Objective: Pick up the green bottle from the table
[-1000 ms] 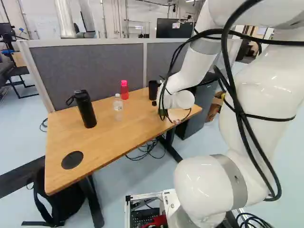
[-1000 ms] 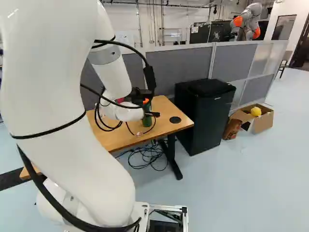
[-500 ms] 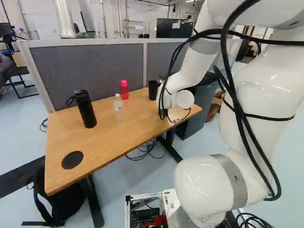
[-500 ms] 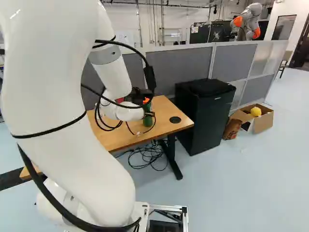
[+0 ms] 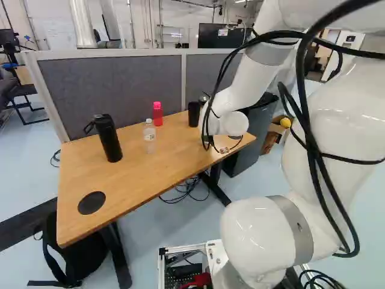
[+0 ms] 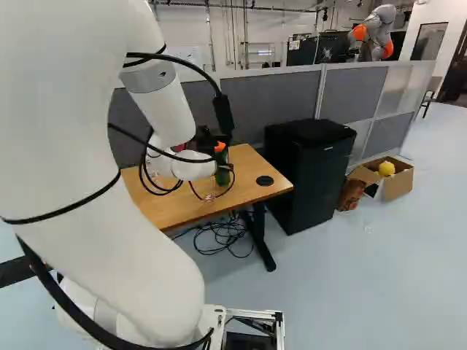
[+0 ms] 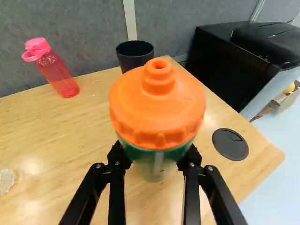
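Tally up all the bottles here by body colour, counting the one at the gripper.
Green bottle: 1
Black bottle: 1
Pinkish-red bottle: 1
Clear bottle: 1
Total: 4

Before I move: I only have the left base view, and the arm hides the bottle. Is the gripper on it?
Observer: Yes. Wrist view: the gripper is shut on the green bottle, touching it from both sides.
Operator: Cap on or off?
Observer: On. The orange cap sits on top, facing the wrist camera.
Operator: Any other robot in the room?
Observer: Right base view: another robot, white and orange, beyond the partition.
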Controlling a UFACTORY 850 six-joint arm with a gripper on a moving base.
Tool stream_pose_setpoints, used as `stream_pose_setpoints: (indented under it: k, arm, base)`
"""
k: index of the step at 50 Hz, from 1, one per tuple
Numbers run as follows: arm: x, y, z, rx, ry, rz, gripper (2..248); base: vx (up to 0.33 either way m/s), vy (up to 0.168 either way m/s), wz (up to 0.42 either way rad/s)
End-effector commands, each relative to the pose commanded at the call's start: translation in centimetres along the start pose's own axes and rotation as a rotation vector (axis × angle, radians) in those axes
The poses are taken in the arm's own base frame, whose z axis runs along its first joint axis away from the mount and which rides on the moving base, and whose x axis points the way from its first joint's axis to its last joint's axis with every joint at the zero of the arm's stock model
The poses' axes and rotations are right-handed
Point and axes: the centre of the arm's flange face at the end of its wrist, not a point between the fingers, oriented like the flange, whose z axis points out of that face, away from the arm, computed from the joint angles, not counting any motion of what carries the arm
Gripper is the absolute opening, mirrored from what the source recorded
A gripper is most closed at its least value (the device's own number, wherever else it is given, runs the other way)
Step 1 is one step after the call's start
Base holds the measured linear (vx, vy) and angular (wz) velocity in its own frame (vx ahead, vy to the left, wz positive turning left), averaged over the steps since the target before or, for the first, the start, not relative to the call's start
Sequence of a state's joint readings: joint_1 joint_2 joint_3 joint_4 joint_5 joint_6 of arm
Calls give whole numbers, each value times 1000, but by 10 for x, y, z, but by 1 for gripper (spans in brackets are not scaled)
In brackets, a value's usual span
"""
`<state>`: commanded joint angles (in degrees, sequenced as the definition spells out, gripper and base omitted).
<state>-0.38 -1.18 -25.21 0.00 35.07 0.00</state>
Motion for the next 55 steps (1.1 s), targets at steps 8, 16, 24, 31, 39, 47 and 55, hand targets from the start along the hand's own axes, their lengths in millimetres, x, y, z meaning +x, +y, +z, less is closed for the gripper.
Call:
stream_pose_setpoints:
  k: [8, 16, 24, 31, 39, 47, 55]
  arm:
    - [6, 0, -6, 0, 21, 0, 112]
    - [12, 0, -12, 0, 42, 0, 112]
    - [18, 0, -18, 0, 63, 0, 112]
    - [21, 0, -22, 0, 77, 0, 112]
    - [21, 0, -25, 0, 81, 0, 112]
    - [19, -1, -29, 2, 82, -1, 112]
    - [14, -3, -37, 6, 83, -3, 112]
  base:
    - [0, 0, 0]
    - [0, 0, 0]
    - [0, 0, 0]
    - [0, 0, 0]
    - [0, 0, 0]
    - [0, 0, 0]
    - [0, 0, 0]
